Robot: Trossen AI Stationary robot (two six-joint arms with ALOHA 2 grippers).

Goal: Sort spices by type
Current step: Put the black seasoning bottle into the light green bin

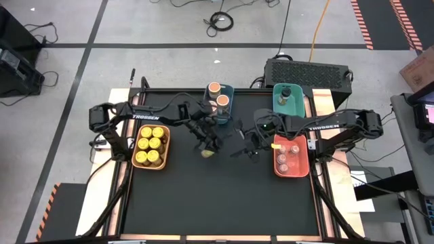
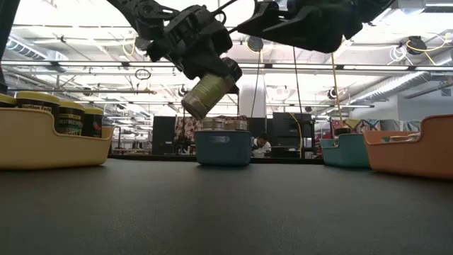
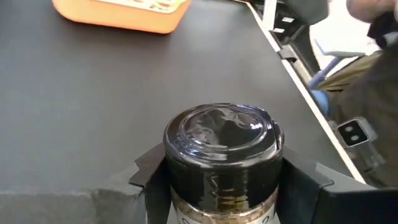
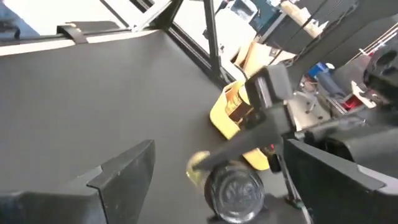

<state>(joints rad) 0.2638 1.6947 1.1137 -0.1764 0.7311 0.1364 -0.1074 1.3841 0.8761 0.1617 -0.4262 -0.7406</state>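
Black counter (image 1: 224, 196) holds four bins of sorted spices; mid-counter, the left gripper (image 1: 207, 146) pinches a dark-lidded jar (image 2: 207, 94) aloft. Rigid and light, likely slippery, it suits this side grip. Its label is unreadable. The right gripper (image 1: 247, 150) hovers nearby, jaws spread, empty.

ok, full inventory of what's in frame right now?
Held jar: 1, dark lid, olive contents, in the air mid-table.
Yellow bin: 1, left side, six yellow-lidded jars.
Blue bin: 1, far centre, three peach-topped jars.
Teal bin: 1, far right, one dark jar.
Red bin: 1, right side, small pinkish-topped jars.
People: 2, one in the room beyond, one close by the table's edge.
Left gripper: shut on held jar.
Right gripper: open, mid-table, empty.
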